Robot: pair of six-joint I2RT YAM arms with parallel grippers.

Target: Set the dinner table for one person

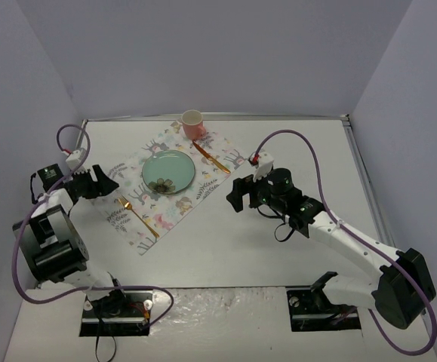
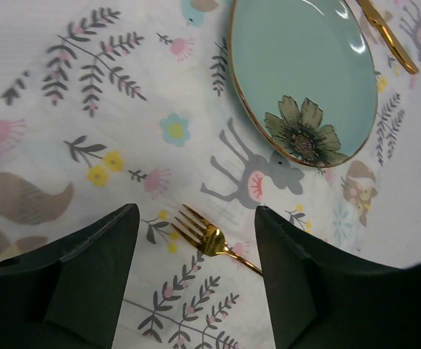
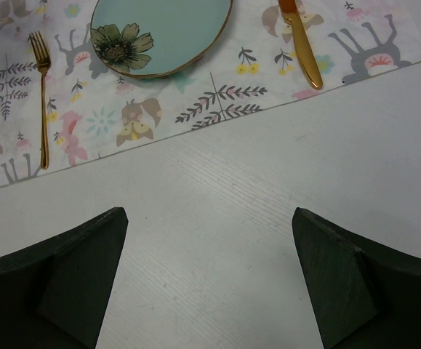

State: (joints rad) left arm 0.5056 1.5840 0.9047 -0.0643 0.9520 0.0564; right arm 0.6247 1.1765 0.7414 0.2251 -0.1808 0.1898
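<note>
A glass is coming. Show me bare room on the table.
Free: dinner table right of the placemat, to the wall; also the near strip before the arm bases. Crowded: the placemat, holding plate, fork, knife, cup at its far corner.

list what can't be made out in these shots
- fork, left wrist view: handle end hidden behind a jaw of the left gripper.
- knife, right wrist view: upper end cut off by the top edge.
- plate, left wrist view: far rim cut off by the top edge.
- cup, top view: too small to tell what it holds.
</note>
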